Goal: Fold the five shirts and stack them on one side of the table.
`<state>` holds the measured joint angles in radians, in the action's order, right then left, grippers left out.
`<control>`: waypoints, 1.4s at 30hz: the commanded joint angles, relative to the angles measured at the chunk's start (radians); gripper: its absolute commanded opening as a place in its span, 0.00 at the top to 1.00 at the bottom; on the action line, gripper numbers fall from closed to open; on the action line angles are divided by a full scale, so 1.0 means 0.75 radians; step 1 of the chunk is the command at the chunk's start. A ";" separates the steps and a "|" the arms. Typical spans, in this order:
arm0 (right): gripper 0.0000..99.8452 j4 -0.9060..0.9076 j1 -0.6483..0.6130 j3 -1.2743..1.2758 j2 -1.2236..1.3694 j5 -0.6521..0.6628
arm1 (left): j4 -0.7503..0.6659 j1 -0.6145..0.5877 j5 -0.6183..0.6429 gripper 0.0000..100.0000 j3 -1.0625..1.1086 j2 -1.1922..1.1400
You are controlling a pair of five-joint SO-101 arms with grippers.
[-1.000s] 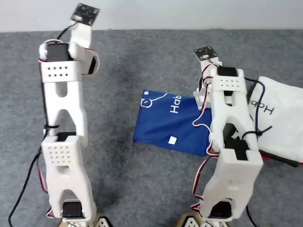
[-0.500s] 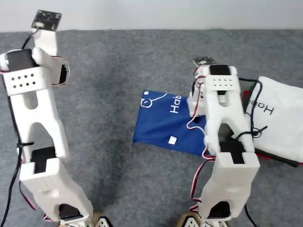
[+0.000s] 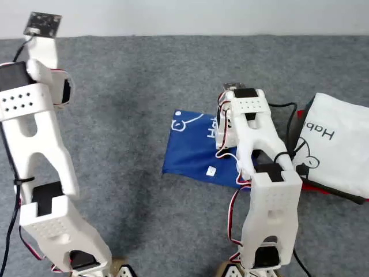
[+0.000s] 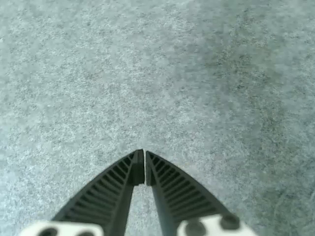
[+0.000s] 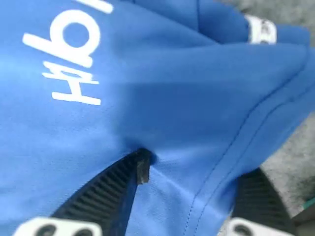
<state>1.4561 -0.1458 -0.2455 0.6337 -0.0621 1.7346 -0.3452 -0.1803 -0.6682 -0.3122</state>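
A folded blue shirt (image 3: 193, 151) with white print lies flat near the middle of the grey table. My right arm (image 3: 249, 118) stands over the shirt's right half. In the right wrist view my right gripper (image 5: 197, 173) is open and low on the blue shirt (image 5: 162, 98), with a raised fold of its cloth between the two fingers. A folded white shirt (image 3: 337, 151) tops a stack at the right edge, with red cloth (image 3: 316, 188) showing beneath it. My left gripper (image 4: 145, 164) is shut with nothing in it, above bare grey table surface, and its arm (image 3: 31, 104) is at the far left.
The grey carpet-like table top (image 3: 127, 104) is bare between the left arm and the blue shirt. Black and red cables (image 3: 291, 124) run from the right arm beside the stack. A pale wall (image 3: 190, 17) bounds the far edge.
My right arm has moved down onto the blue shirt. The left arm has swung out toward the table's left edge.
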 commanded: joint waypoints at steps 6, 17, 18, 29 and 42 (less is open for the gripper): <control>0.99 -0.032 0.058 -0.010 -0.028 0.317 | 0.029 -0.016 0.002 0.99 -0.005 0.074; 0.99 -0.105 0.271 -0.119 -0.058 1.252 | 0.029 -0.018 0.002 0.99 -0.005 0.074; 0.99 -0.136 0.277 -0.160 -0.046 1.332 | 0.029 -0.018 0.002 0.99 -0.005 0.072; 0.99 -0.285 0.124 -0.554 0.146 1.849 | 0.029 -0.018 0.000 0.99 -0.005 0.072; 0.74 -0.234 0.120 -0.882 0.240 1.011 | 0.029 -0.023 -0.072 0.99 -0.005 0.080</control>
<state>1.2566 -0.0736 -0.8117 0.8347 0.9689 1.7346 -0.3590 -0.2079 -0.6682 -0.3122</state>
